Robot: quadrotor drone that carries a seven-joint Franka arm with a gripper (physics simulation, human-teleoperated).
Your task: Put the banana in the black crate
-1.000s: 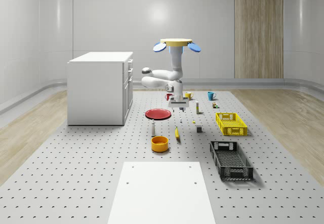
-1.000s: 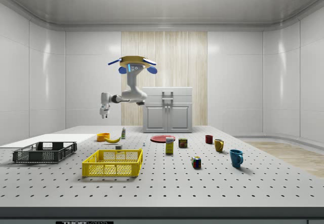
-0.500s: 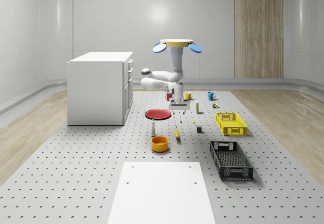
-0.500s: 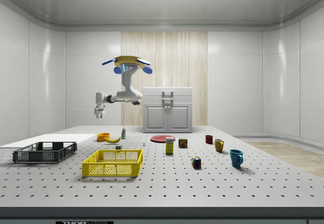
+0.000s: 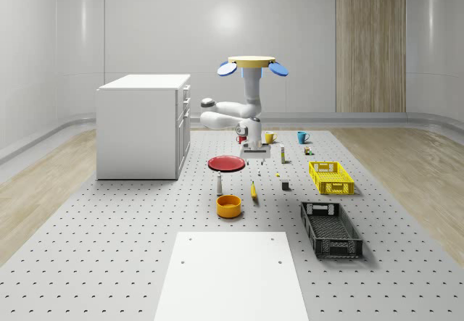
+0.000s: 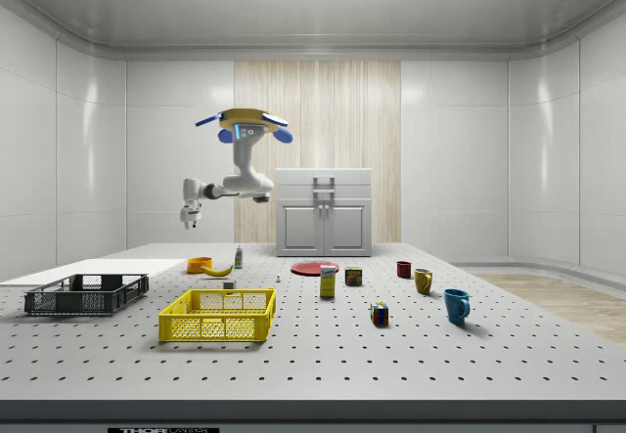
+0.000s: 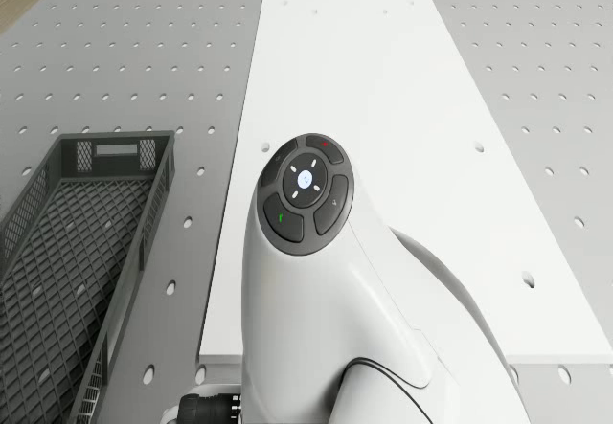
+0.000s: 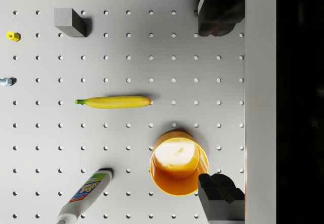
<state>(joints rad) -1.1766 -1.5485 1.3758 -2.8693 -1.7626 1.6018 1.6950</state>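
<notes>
While the drone (image 5: pixel 251 64) has slid a little toward the near side of the table over the last second (most of it in the first half-second, barely any since), nothing on the table has moved.

Whole-scene view, left to right:
- White two-drawer cabinet (image 5: pixel 141 129): far left, well clear of the work.
- Flat red plate (image 5: pixel 226 163), small white squeeze bottle (image 5: pixel 219 184), orange round bowl (image 5: pixel 228 206): in a loose line running far to near.
- Yellow banana (image 5: pixel 254 190): flat on the perforated table, just right of the bowl, touching nothing.
- Gripper (image 5: pixel 252 156): hangs high above this cluster and holds nothing. In the wrist view its two dark fingers (image 8: pixel 217 11) stand wide apart.
- Drone: hovers above the table's middle, arm reaching out toward the near side.
- Yellow mesh crate (image 5: pixel 330 177): right of the banana.
- Black mesh crate (image 5: pixel 330 228): right and nearer, empty, well apart from the banana.

Judgement: this is the approach step, with the pick not yet begun. In the wrist view the banana (image 8: pixel 114 101) lies off the gripper's centre line, so the gripper probably sits slightly too far toward the near side, though depth is hard to read here. It likely needs a small correction, then a long descent.
</notes>
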